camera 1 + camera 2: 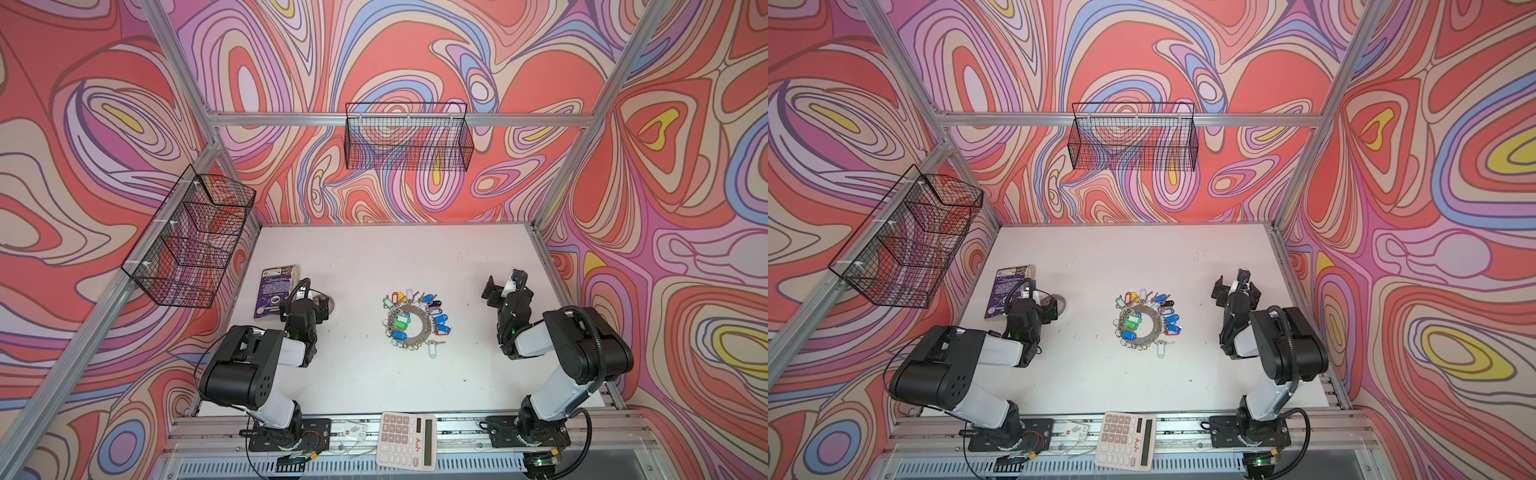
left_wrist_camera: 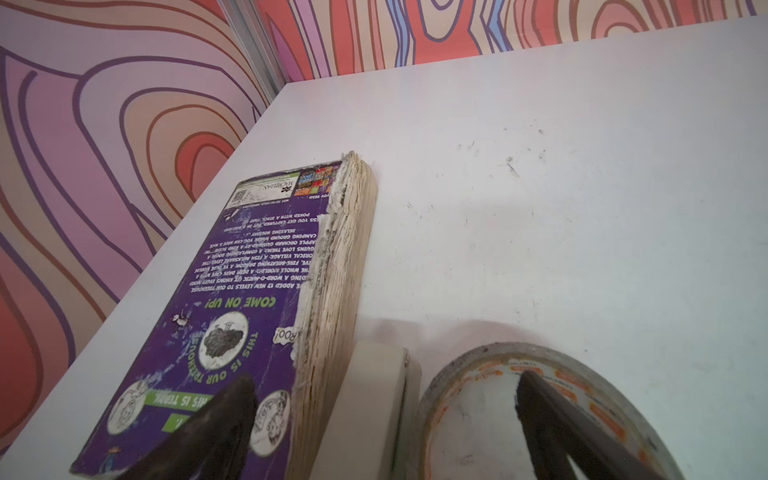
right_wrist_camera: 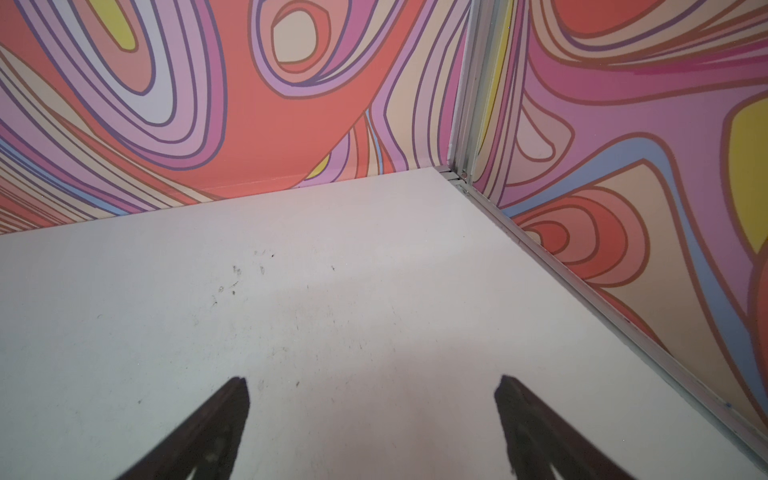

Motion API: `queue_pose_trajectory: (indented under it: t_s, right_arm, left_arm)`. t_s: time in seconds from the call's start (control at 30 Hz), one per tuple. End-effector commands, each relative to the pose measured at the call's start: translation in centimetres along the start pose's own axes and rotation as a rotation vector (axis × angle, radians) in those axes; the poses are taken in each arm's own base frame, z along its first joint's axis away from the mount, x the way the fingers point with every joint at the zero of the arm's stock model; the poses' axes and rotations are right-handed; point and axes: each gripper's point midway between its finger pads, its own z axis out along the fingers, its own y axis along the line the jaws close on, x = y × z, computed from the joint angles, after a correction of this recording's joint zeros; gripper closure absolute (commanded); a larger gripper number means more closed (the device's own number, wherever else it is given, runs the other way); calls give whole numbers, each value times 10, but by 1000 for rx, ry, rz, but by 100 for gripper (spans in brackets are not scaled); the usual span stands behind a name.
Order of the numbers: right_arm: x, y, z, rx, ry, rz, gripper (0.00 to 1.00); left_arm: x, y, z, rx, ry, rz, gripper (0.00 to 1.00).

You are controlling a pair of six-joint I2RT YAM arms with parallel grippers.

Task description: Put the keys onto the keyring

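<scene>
White table (image 1: 374, 386), swirled walls; the keyring (image 1: 420, 330) lay at centre, keys (image 1: 409, 297) heaped along its rim from 8 through 12 to 3 o'clock, and a white-tagged key (image 1: 434, 349) seemingly loose at 5. The left gripper (image 2: 382, 376) at 9 o'clock and the right gripper (image 3: 372, 379) at 3 were spread and empty. Likely best: pin the ring, pinch that tag.

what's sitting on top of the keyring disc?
A green tag and a blue tag lie across the left side of the keyring, overlapping its hole. The rim beneath them is covered, so whether they are clipped on cannot be told.
</scene>
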Motion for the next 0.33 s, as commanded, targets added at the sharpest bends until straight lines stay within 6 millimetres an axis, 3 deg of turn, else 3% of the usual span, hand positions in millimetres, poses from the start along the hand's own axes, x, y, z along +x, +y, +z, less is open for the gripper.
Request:
queue_pose_trajectory:
  t_s: [0.0,0.07,0.13,0.3]
  right_arm:
    - [-6,0,2,-1,-19,-6,2]
    - [-5,1,4,-3,-12,-9,2]
    - [3,15,11,-67,30,-33,2]
    - [-2,14,4,-74,1,-35,2]
  left_arm:
    - [-22,-1,4,17,-58,-44,0]
    - [-24,-1,3,17,-62,-48,0]
    - [-23,-1,4,16,-62,-42,0]
    - [-23,-1,5,22,-57,-45,0]
